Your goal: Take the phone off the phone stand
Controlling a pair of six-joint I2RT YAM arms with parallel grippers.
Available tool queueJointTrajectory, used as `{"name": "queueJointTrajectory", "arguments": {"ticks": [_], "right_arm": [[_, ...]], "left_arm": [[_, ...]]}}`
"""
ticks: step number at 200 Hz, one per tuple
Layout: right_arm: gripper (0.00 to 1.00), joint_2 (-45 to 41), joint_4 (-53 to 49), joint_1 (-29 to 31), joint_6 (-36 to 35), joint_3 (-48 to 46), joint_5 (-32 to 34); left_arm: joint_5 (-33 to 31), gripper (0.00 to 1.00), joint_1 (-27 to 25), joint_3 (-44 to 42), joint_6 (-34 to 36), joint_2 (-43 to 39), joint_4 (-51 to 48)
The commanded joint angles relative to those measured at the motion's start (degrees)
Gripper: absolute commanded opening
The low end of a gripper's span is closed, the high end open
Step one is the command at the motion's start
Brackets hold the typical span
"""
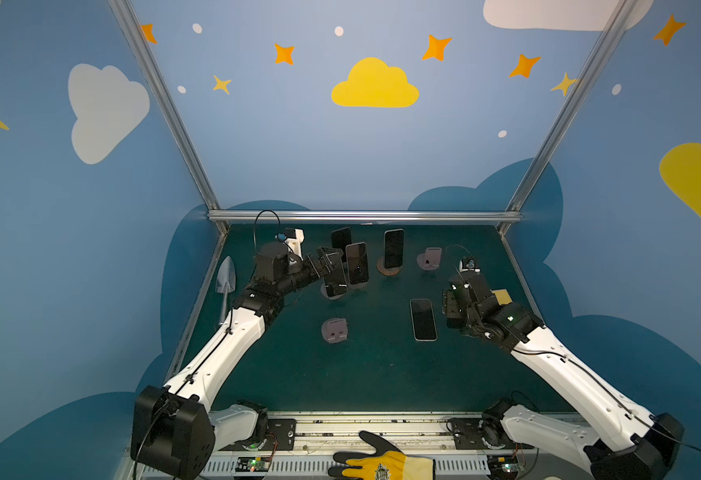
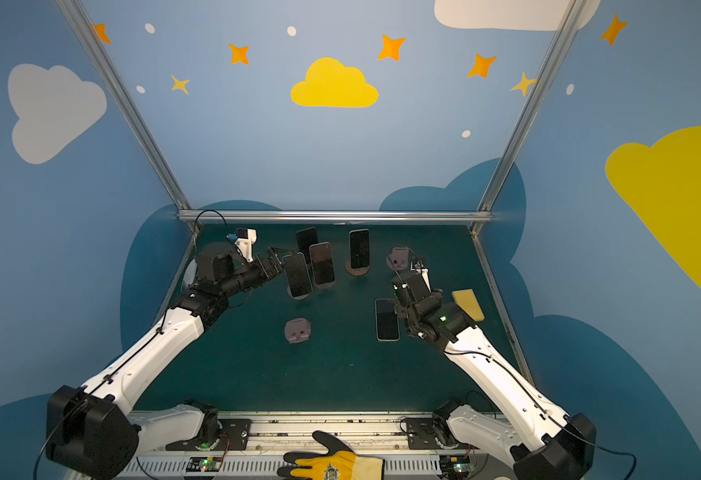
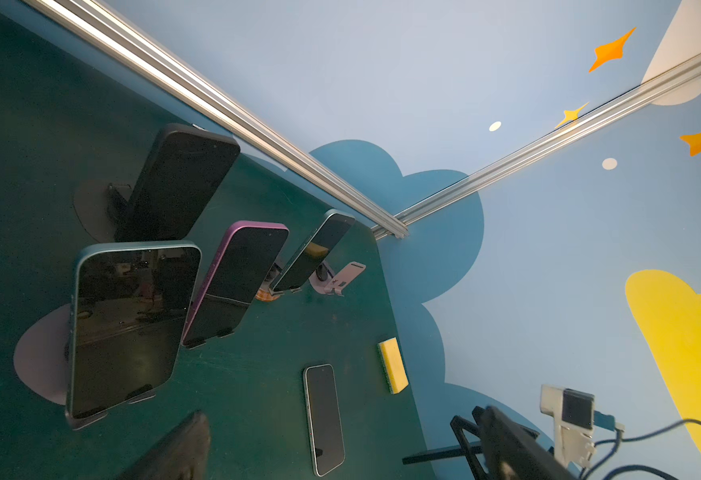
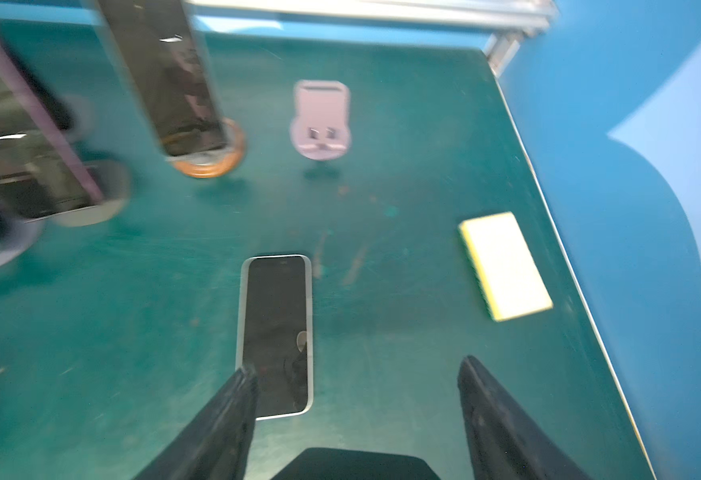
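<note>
At rear left of the green mat (image 1: 361, 382), the teal phone (image 3: 128, 328) is standing upright in its grey stand (image 3: 37, 357), its lower edge sitting on the lip. The left gripper (image 2: 279, 261) is hovering just beside it, jaws wide apart, gripping nothing. Behind, the purple phone (image 3: 236, 282) and black phone (image 3: 178, 183) are occupying further stands. The right gripper (image 4: 357, 368) is hanging, jaws apart and empty, by a flat phone (image 4: 276, 332). A yellow sponge (image 4: 504, 266) is lying near the right edge; the mat's front is lying open.
</note>
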Motion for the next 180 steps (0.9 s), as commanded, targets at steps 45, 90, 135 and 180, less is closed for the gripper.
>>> {"name": "queueJointTrajectory", "arguments": {"ticks": [45, 90, 135, 180], "right_arm": [[0.59, -0.4, 4.8, -8.2, -1.5, -5.5, -7.4], [0.59, 2.2, 4.7, -11.8, -3.5, -5.7, -11.6], [0.59, 4.4, 8.4, -13.9, -5.2, -6.8, -11.3], [0.59, 10.2, 8.8, -16.5, -8.4, -5.2, -16.1]], "left_arm": [[-0.1, 1.0, -0.2, 0.2, 0.7, -0.1, 0.5], [0.1, 1.0, -0.2, 0.2, 0.6, -0.2, 0.6], [-0.1, 1.0, -0.3, 0.0, 0.8, -0.1, 0.7], [-0.2, 1.0, -0.3, 0.2, 1.0, 0.1, 0.4]]}}
